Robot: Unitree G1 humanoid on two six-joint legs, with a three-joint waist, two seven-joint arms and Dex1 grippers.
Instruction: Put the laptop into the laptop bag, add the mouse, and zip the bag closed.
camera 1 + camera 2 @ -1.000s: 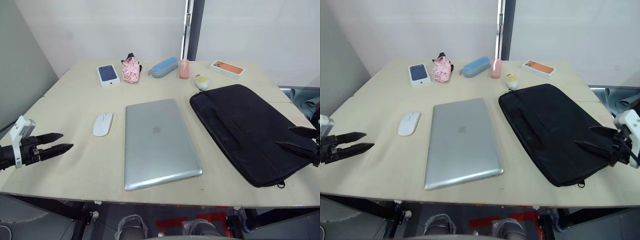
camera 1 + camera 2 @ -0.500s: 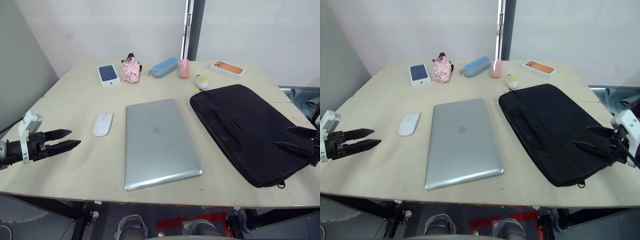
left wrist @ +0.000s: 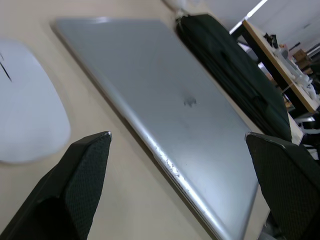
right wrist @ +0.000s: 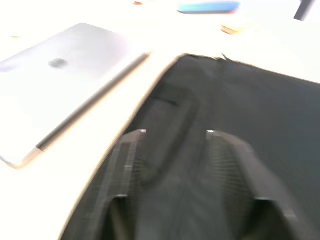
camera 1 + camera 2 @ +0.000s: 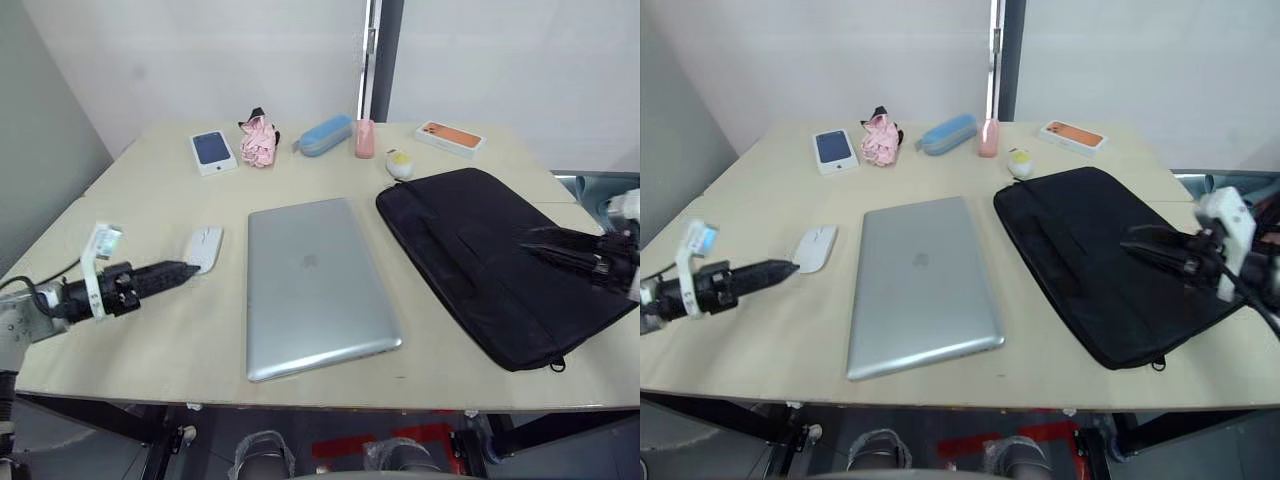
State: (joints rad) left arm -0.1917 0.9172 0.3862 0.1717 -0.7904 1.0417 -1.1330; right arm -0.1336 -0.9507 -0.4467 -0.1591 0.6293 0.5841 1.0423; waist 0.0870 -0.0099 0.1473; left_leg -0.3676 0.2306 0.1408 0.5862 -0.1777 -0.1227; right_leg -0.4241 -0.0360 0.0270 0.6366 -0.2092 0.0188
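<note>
Silver laptop (image 5: 318, 285) flat mid-table, bag (image 5: 500, 262) right, unopened. Both grippers empty, jaws apart: left gripper (image 5: 185, 269) by mouse (image 5: 204, 248), right gripper (image 5: 1140, 243) over bag, likely staging.

**Count on the worktop**

I am seeing one laptop (image 5: 315, 283), one laptop bag (image 5: 490, 262), one mouse (image 5: 204, 248), two boxed phones (image 5: 212, 151) (image 5: 451, 136), one pink cloth bundle (image 5: 260, 140), one blue case (image 5: 325, 134), one pink bottle (image 5: 365, 138) and one plush toy (image 5: 400, 164).
</note>
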